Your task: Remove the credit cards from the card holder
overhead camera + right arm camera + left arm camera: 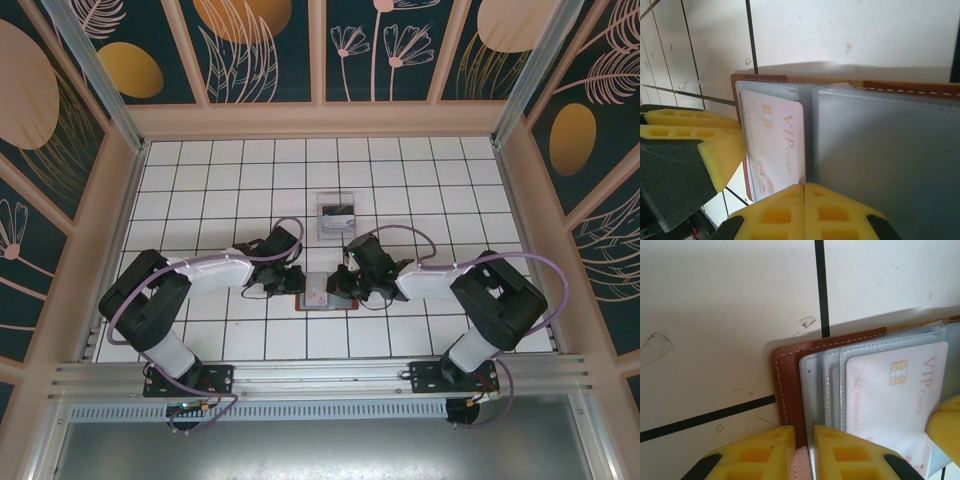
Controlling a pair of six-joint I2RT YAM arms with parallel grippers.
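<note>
Clamping stitched leather card holder [787, 390], left pincer [804, 434] narrow; right pincer [804, 192] closed at glossy card [775, 145]

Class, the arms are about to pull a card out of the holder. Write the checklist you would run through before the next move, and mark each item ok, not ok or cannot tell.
1. Card holder lies open and flat on the table: ok.
2. Left end effector is shut on the holder's brown cover edge, pinning it: ok.
3. VIP card sits in its clear sleeve, face showing, not yet drawn out: ok.
4. Right end effector is shut at the card's edge: ok.
5. The card itself is between its fingers, not just the sleeve: cannot tell.
</note>
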